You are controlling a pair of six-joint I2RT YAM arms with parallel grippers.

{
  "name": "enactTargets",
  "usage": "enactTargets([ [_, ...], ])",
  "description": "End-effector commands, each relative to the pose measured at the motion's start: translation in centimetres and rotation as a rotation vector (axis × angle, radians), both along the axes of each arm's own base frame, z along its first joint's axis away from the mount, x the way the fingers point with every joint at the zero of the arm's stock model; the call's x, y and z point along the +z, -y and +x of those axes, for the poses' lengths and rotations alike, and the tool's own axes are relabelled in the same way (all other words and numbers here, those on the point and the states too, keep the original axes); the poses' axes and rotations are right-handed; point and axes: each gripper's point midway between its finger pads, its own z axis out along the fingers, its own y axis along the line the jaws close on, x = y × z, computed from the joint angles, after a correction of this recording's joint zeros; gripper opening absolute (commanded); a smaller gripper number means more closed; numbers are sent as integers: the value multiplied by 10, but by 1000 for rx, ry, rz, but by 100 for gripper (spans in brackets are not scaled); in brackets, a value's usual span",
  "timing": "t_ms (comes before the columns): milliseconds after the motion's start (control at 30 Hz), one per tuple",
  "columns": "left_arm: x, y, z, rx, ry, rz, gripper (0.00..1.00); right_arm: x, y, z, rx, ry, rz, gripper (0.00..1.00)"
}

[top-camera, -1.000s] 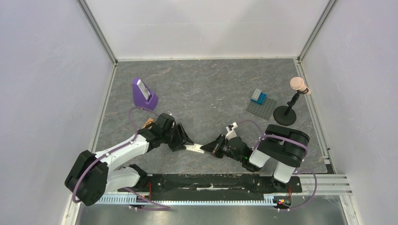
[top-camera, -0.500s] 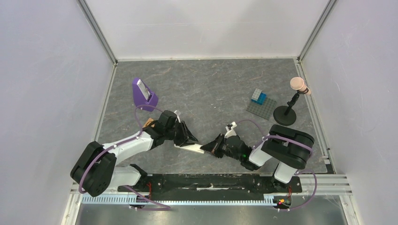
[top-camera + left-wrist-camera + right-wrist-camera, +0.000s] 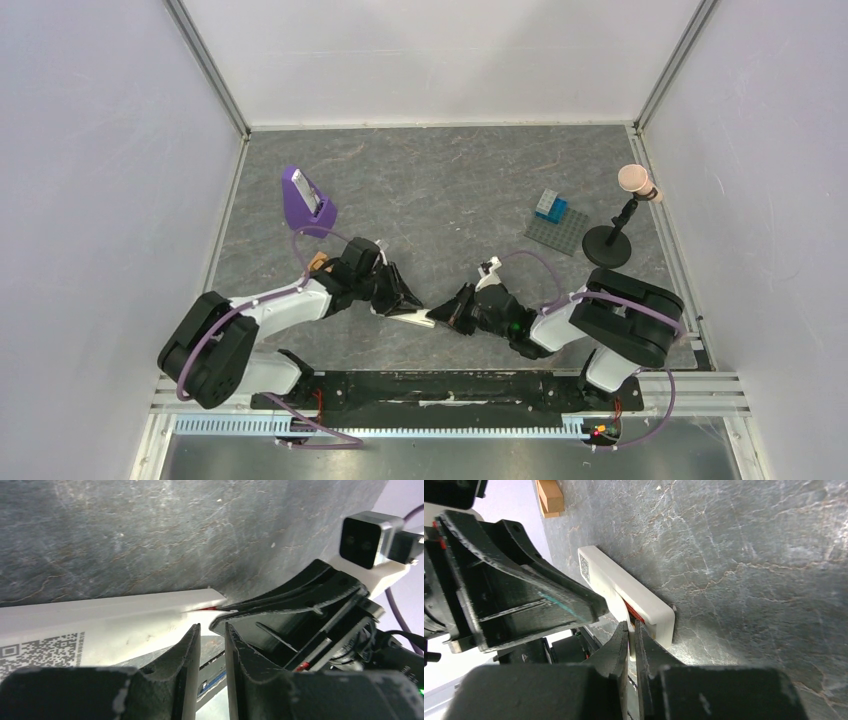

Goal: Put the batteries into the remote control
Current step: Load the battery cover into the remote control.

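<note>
The white remote control (image 3: 414,318) lies near the table's front between both grippers, back side showing with a QR label (image 3: 100,622). A red-orange battery (image 3: 633,613) sits in the open compartment at its right end and shows as a red sliver (image 3: 206,608) in the left wrist view. My right gripper (image 3: 632,626) is shut, its tips right at that compartment, against the remote's (image 3: 624,582) edge. My left gripper (image 3: 212,630) rests beside the remote's far side. Its jaws stand a narrow gap apart with nothing between them. From above, the left gripper (image 3: 408,301) and the right gripper (image 3: 451,312) nearly meet.
A purple wedge stand (image 3: 305,200) with a grey slab stands at the back left. A small wooden block (image 3: 318,263) lies just behind the left arm. Blue bricks (image 3: 550,206) on a grey baseplate (image 3: 560,235) and a black stand (image 3: 607,245) with a pinkish ball are at the right.
My left gripper's jaws have narrowed from wide apart to a thin gap, and its arm has swung slightly towards the remote. The right gripper has stayed against the remote's end.
</note>
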Motion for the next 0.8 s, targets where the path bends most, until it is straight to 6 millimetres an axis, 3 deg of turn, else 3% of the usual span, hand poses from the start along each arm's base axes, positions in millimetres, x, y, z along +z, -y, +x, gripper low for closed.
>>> enactTargets([
  [0,-12,-3,-5,-36,-9,24,29,-54,22,-12,22,-81,-245,7],
  [300,-34,-10,-10,-66,-37,97,28,-57,26,-14,28,-85,-275,10],
  [567,-42,-22,-16,-93,-45,176,24,-56,31,-16,35,-83,-298,24],
  [767,-49,-27,-21,-103,-67,197,23,-47,31,-14,40,-60,-298,27],
])
